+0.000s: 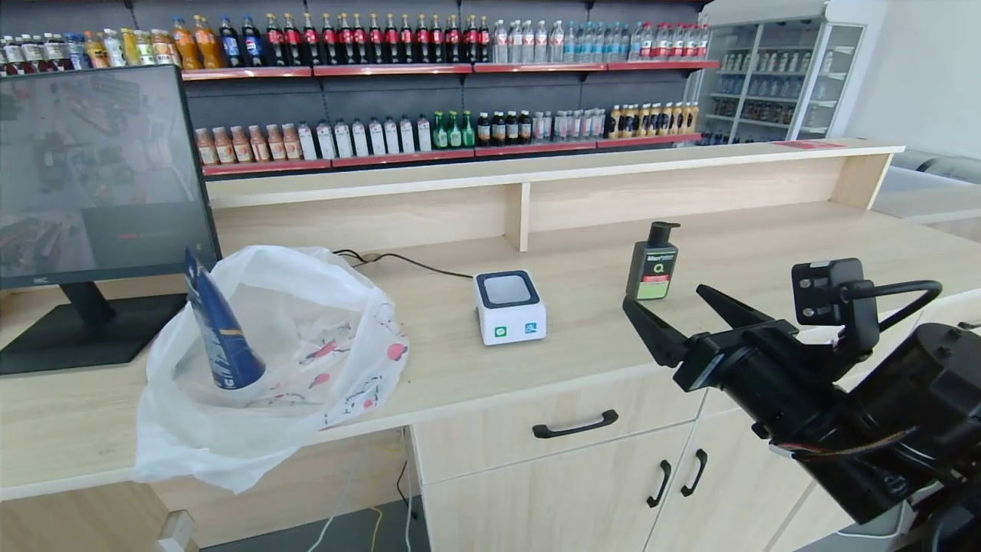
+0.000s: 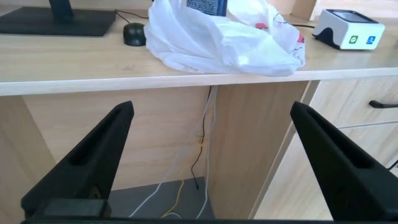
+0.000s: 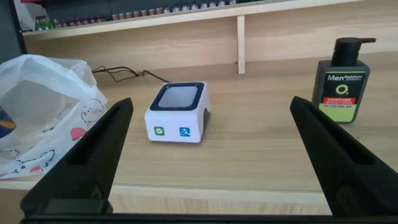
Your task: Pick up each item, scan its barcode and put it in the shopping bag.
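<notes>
Bottle number one, a dark pump bottle [image 1: 652, 264] with a black dispenser head and a green and red label, is standing upright on the counter [image 1: 582, 337], right of centre in the head view and well apart from the other goods. A blue tube [image 1: 218, 322] is leaning tilted inside the white shopping bag [image 1: 306, 360], which is sitting crumpled and open-mouthed at the lower left, sagging over the counter's front edge. Between bag and bottle, near the middle of the frame, a small white barcode scanner [image 1: 510, 307] with a dark glass top is resting, its cable trailing away toward the back.

The right gripper [image 1: 664, 300] is hovering at the lower right, just in front of the bottle, its two black fingers spreading wide with nothing between them. The left gripper [image 2: 211, 106] is hanging below counter level, likewise gaping wide and carrying nothing.

The surface is showing pale wood grain, with black-handled drawers [image 1: 575, 425] underneath. A monitor [image 1: 92, 176] is occupying the upper left, a black mouse [image 2: 133, 34] is lying beside its stand, and shelves of drink bottles [image 1: 429, 46] are running across the top, with a glass-door fridge [image 1: 774, 77] at the upper right.
</notes>
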{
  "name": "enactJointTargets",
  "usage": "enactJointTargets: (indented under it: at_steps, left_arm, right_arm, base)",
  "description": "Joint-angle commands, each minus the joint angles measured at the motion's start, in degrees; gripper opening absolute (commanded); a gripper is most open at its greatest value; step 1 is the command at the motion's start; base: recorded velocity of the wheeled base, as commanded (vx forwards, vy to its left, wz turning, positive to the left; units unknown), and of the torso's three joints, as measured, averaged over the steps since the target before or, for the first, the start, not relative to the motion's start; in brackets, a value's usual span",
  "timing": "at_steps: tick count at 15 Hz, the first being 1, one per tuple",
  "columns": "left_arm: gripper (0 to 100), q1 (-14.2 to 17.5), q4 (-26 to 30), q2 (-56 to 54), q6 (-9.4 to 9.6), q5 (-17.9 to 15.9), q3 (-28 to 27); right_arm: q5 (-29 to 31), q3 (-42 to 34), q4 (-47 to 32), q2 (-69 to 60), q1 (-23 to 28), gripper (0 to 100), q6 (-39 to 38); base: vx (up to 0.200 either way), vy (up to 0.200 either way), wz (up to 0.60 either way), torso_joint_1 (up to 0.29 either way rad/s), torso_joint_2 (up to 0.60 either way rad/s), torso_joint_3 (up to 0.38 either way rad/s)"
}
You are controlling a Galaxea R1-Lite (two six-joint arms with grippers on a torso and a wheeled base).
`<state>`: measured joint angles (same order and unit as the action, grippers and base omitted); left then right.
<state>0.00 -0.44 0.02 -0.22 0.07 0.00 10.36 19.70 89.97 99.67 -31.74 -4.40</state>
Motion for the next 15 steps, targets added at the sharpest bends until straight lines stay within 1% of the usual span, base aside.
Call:
enactJointTargets:
  at_steps: [1,4,9,12,15]
  left_arm:
    - [100,0.0,0.0,0.0,-0.04,0.0,0.0]
    - [100,0.0,0.0,0.0,-0.04,0.0,0.0]
    - [100,0.0,0.0,0.0,-0.04,0.0,0.0]
    - [100,0.0,0.0,0.0,-0.04,0.0,0.0]
    - [100,0.0,0.0,0.0,-0.04,0.0,0.0]
  right_arm:
    - [0.0,0.2,0.0,0.5,-0.1,100,0.0]
    - [0.0,0.2,0.0,0.5,-0.2,100,-0.1]
    - [0.0,-0.1,0.0,0.8,-0.2,100,-0.1]
    - [0.0,-0.7,0.0,1.1,-0.2,100,-0.2]
    - [0.0,-0.6,0.0,1.8,-0.2,100,-0.3]
  base:
    - [0.000,-0.200,0.00,0.002,0.00,0.012]
    - [0.000,-0.200,0.00,0.004,-0.01,0.001]
    - [0.000,-0.200,0.60,0.003,0.00,0.004]
    - [0.000,-0.200,0.00,0.002,0.01,-0.001]
    - [0.200,-0.200,0.00,0.002,0.01,0.002]
